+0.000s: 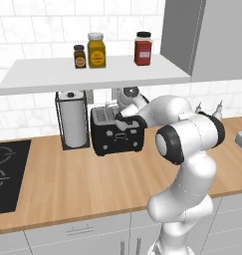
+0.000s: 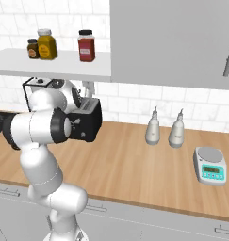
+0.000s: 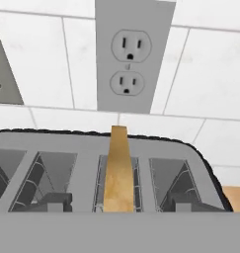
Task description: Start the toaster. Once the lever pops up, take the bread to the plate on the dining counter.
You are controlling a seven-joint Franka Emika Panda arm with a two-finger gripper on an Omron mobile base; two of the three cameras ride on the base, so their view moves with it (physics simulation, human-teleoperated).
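Bread (image 3: 117, 170), a thin golden-tan slice, stands on edge in one of the middle slots of the black boxy four-slot toaster (image 1: 117, 134), its top rising above the grey slotted top. In the hand view the slice is seen edge-on, its long axis running up and down, its flat faces turned toward the neighbouring slots on either side. The toaster sits on the light-wood counter (image 1: 82, 179) against the white-tiled wall (image 3: 210, 64), below a grey wall outlet (image 3: 130, 54) and beside a black wire paper-towel holder with a white roll (image 1: 72, 119). The white arm reaches toward the toaster, with the hand in front of it. Its finger tips cannot be made out in any view, so whether the gripper stands wide, narrow or closed on the bread cannot be told.
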